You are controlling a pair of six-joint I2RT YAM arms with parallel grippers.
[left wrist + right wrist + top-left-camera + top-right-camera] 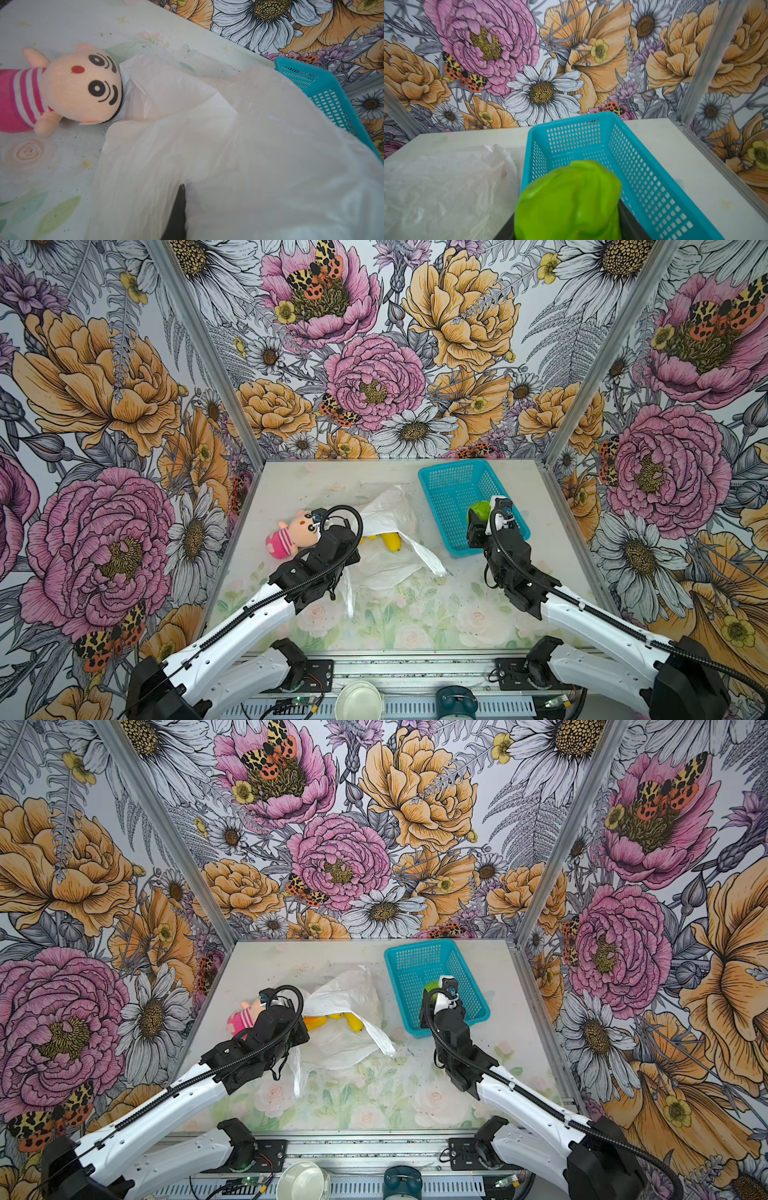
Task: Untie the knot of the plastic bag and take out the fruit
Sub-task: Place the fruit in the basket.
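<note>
1. Over the near end of the teal basket (449, 472), my right gripper (478, 516) holds the green fruit (569, 201). The fruit is glossy, lumpy and roughly round. The jaws stand partway apart, with black fingers against its sides.
2. That basket is rigid plastic and rectangular, with a smooth rolled rim. Its walls and floor are a grid of small holes.
3. Mid-table, between the basket and the plush doll (291, 533), lies the plastic bag (386, 514). It is thin, crinkled, translucent white film, slumped low with soft folds.
4. Its two handle straps trail loose and well apart. One twisted strap (430, 560) points toward the right arm, and the other (348, 593) hangs toward me beside the left wrist.
5. At the bag's open mouth I see yellow fruits (392, 541), elongated and smooth-skinned. An orange piece (313, 1021) sits beside them, partly under the film.
6. My left gripper (177, 207) is closed and pinches the bag's film. In the left wrist view only a dark sliver of finger shows between the white folds draped over it. In both top views the wrist hides the jaws.
7. The doll is fuzzy fabric with a peach head and a pink-and-white striped body. Its head touches the bag's edge.
8. The table (415, 614) is matte and pale, printed with faint roses and leaves.
</note>
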